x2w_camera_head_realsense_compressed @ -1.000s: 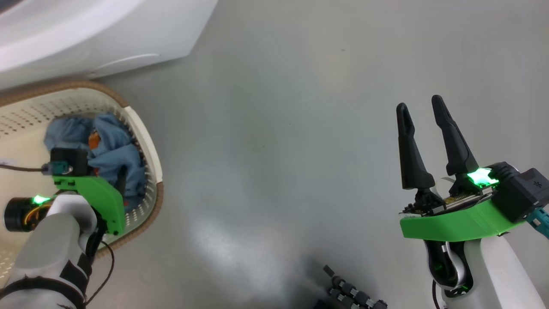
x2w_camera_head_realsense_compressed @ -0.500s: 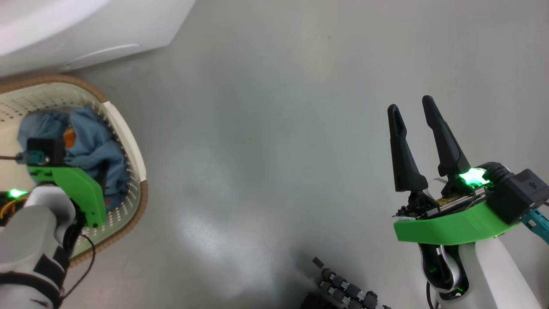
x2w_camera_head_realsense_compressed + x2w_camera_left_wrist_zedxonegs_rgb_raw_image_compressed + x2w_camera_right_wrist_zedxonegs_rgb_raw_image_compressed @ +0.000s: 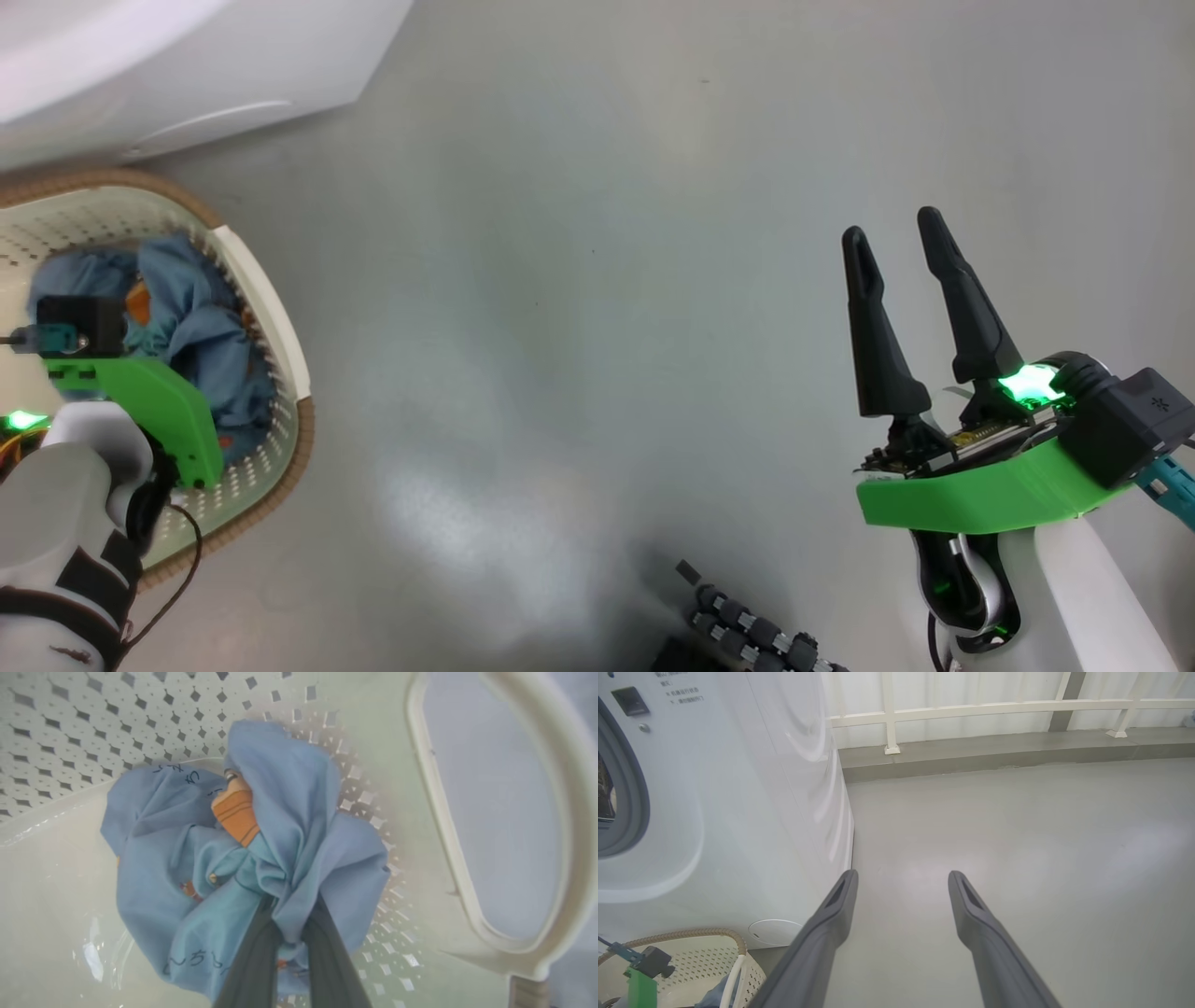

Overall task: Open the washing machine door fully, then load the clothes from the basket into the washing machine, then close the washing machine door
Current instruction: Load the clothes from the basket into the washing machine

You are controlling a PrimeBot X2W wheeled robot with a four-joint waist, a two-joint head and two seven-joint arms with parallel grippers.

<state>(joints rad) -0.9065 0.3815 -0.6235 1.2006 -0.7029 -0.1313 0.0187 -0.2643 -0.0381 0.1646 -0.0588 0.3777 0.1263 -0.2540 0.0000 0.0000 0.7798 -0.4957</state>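
Gripping a fold of the soft light-blue, bear-printed clothes (image 3: 299,788), the left gripper (image 3: 290,914) is clamped shut inside the cream perforated plastic basket (image 3: 93,718). The right gripper (image 3: 902,875) hangs spread and empty over the grey floor (image 3: 560,280). Loading is in hand: next, lift clear of the brown rim (image 3: 303,429) and carry to the big white washing machine (image 3: 738,788) just beyond.

The basket (image 3: 285,327) sits at left below the washing machine (image 3: 187,65), with blue clothes (image 3: 201,345) heaped inside. The left arm's green bracket (image 3: 149,401) hangs over them, its fingers apparently hidden beneath. The right gripper (image 3: 890,224) stands spread above grey floor (image 3: 560,280).
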